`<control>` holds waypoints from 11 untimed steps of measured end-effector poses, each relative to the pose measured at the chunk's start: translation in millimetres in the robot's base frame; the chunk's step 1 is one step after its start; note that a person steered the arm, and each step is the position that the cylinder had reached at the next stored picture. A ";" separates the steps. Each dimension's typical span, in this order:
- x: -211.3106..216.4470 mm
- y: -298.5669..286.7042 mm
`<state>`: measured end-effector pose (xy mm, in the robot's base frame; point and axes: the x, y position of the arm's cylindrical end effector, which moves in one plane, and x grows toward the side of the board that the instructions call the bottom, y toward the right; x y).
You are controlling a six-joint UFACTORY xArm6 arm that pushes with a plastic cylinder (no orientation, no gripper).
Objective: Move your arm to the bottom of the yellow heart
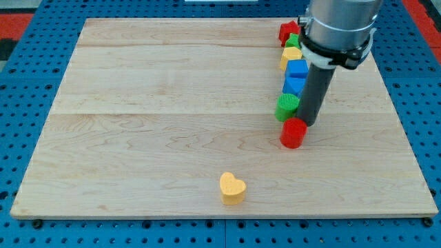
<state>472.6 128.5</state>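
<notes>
The yellow heart point(232, 187) lies alone near the bottom edge of the wooden board point(138, 138), a little right of the middle. My tip point(308, 123) is far up and to the right of it, touching or just behind the top right of a red cylinder point(293, 132). The rod rises from there to the grey arm body point(337, 27) at the view's top right.
A column of blocks runs up from the red cylinder: a green cylinder point(287, 107), two blue blocks point(295, 85) point(298, 68), a yellow block point(291, 55), a green block point(293, 40) and a red block point(287, 30). The arm hides part of this column.
</notes>
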 end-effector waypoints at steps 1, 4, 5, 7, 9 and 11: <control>18.4 -1.7; 78.5 -10.9; 108.0 -14.9; 145.8 -88.1; 144.3 -117.7; 137.0 -90.2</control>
